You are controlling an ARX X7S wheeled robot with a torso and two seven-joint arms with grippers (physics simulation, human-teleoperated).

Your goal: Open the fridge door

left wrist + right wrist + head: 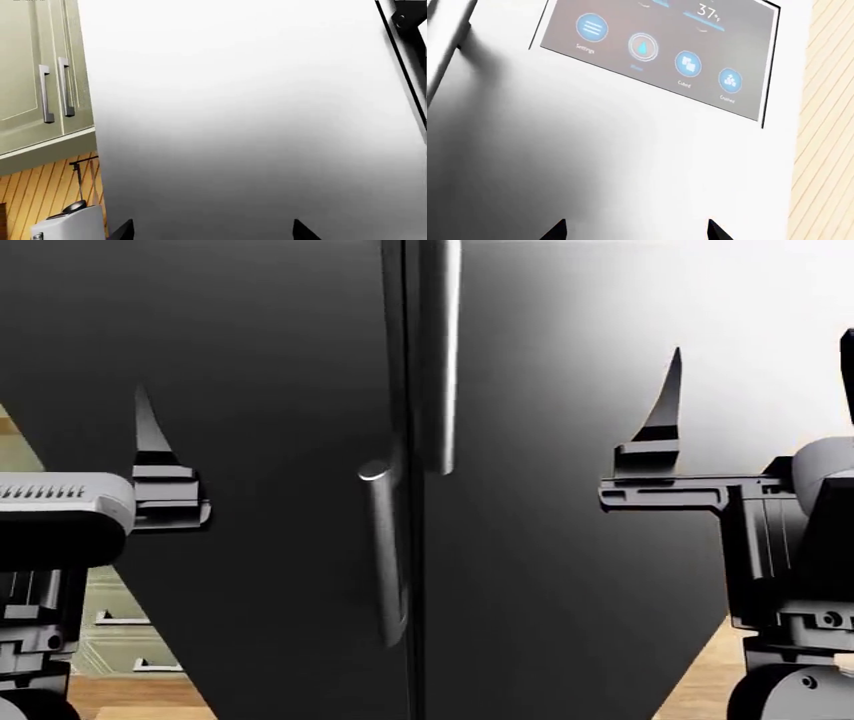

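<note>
The fridge door (574, 540) is the brushed grey steel right-hand leaf and fills the right half of the head view. It lies flush with the left leaf (254, 440) at the centre seam. Its slim bar handle (446, 360) runs down beside the seam, and the left leaf's handle (384, 550) sits lower. In the right wrist view my right gripper (635, 231) is open, facing the door face (594, 165) below a touch screen (660, 55), and holds nothing. My left gripper (213, 232) is also open and empty, facing the left leaf (253, 125). The whole right gripper stands right of the handle.
Pale green wall cabinets (33, 75) with bar handles and a white toaster (70, 225) stand beside the fridge against a wood-panelled wall (40, 185). Pale green drawers (127, 640) show low in the head view. More wood panelling (827, 125) borders the door's outer side.
</note>
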